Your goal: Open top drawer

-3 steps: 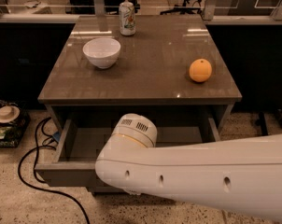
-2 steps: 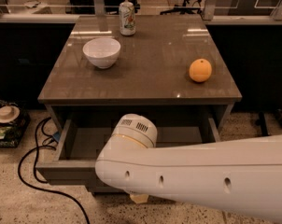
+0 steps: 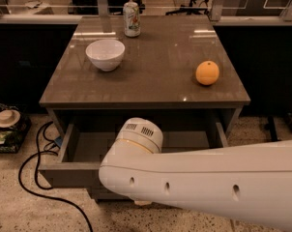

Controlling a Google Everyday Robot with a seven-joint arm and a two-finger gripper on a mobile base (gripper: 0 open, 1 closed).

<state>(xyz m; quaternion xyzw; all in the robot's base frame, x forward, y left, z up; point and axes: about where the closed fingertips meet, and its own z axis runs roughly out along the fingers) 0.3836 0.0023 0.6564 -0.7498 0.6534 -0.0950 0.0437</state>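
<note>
The top drawer stands pulled out under the brown table top. Its broad shallow tray is in view, and its grey front faces me at the lower left. My white arm crosses in front of the drawer from the right, with its round wrist over the tray. My gripper is down behind the arm at the drawer front; only a pale tip shows below the arm. The drawer's handle is hidden by the arm.
On the table top stand a white bowl, a drink can and an orange. A black cable loops on the speckled floor at the left. Clutter lies at the far left.
The drawer has slid in a little; the arm stays as it was. A pale tip of the gripper has come into view under the arm.
</note>
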